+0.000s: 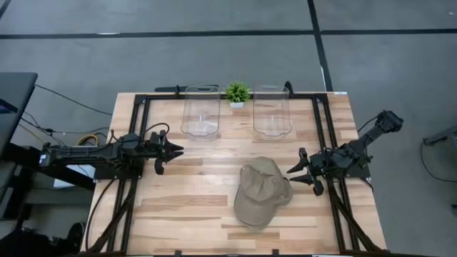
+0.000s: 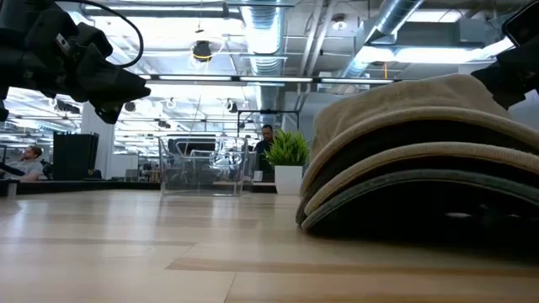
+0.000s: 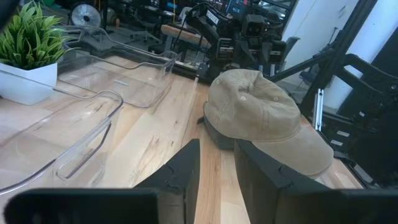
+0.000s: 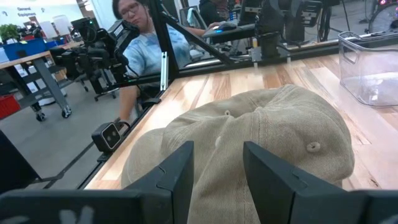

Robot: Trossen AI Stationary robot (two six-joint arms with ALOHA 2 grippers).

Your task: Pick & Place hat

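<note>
- Hat [image 2: 421,151] stack is running off the low view's right edge; brim end not visible.
- Right gripper [image 2: 514,67] is showing only partly at that view's right edge.
- Person [image 4: 146,46] beyond the table is being cut off by the right wrist view's top edge.

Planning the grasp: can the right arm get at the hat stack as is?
Probably yes. The right pincer sits open right beside the hat stack, facing its crown, with nothing between them. The two clear bins stand farther back, off that path.

The tabletop [image 1: 178,207] carries a stack of hats, two clear bins [image 1: 201,111] [image 1: 271,110], and one potted plant [image 1: 236,93].
</note>
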